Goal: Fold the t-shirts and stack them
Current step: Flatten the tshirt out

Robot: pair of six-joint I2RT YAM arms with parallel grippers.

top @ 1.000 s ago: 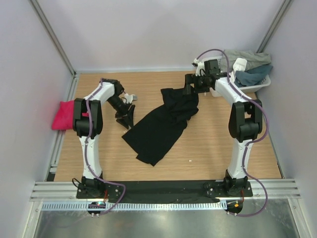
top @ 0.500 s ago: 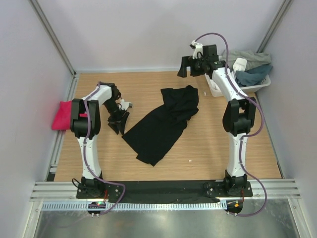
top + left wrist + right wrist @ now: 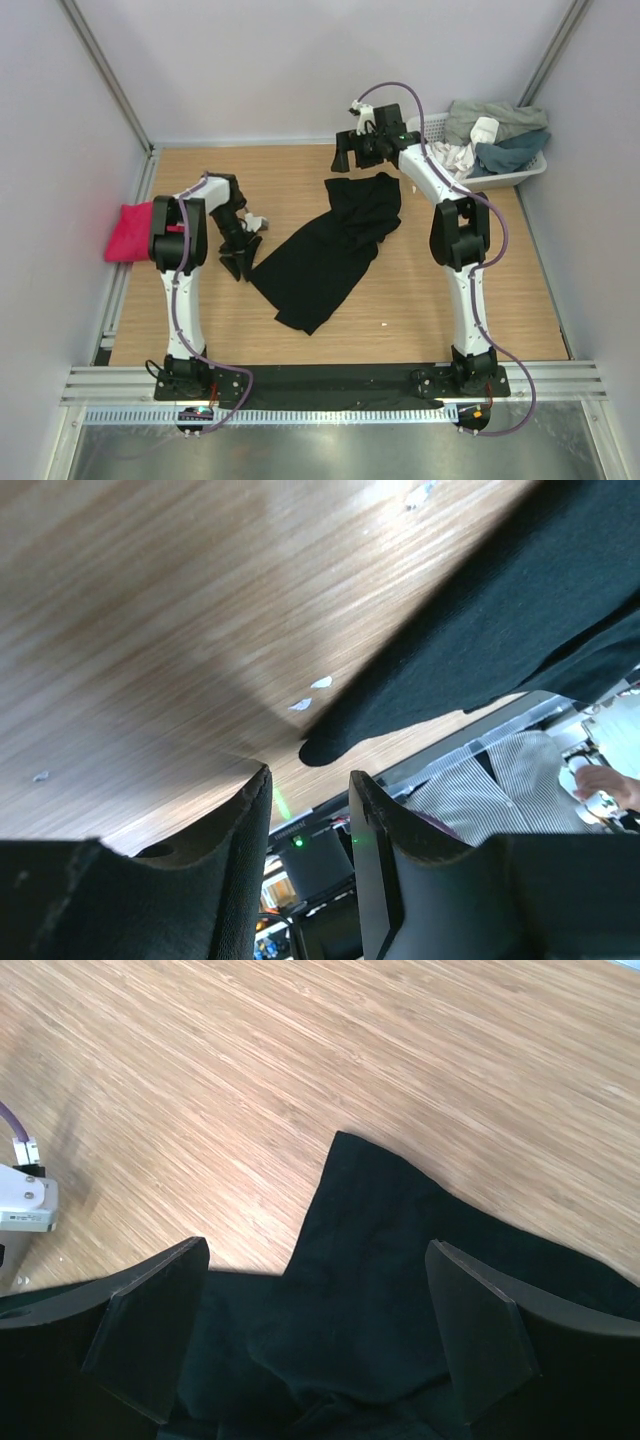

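Observation:
The black t-shirt [image 3: 330, 245] lies crumpled in a long diagonal strip in the middle of the table. The pink t-shirt [image 3: 128, 233] sits bunched at the table's far left edge. My left gripper [image 3: 240, 266] hangs low just left of the black shirt's near-left corner. In the left wrist view that gripper [image 3: 310, 790] is open with nothing between its fingers, and the shirt's corner [image 3: 322, 748] lies just past the tips. My right gripper [image 3: 348, 158] hovers wide open above the shirt's far end. In the right wrist view the black cloth [image 3: 380, 1290] lies below the spread right gripper [image 3: 318, 1252].
A white latticed basket [image 3: 520, 175] with grey, white and teal clothes stands at the back right corner. Metal frame posts and grey walls close in the table on three sides. Small white specks lie on the wood near the shirt.
My right arm has swung left from beside the basket to above the black shirt's far end. My left gripper has shifted slightly nearer, toward the shirt's near-left corner.

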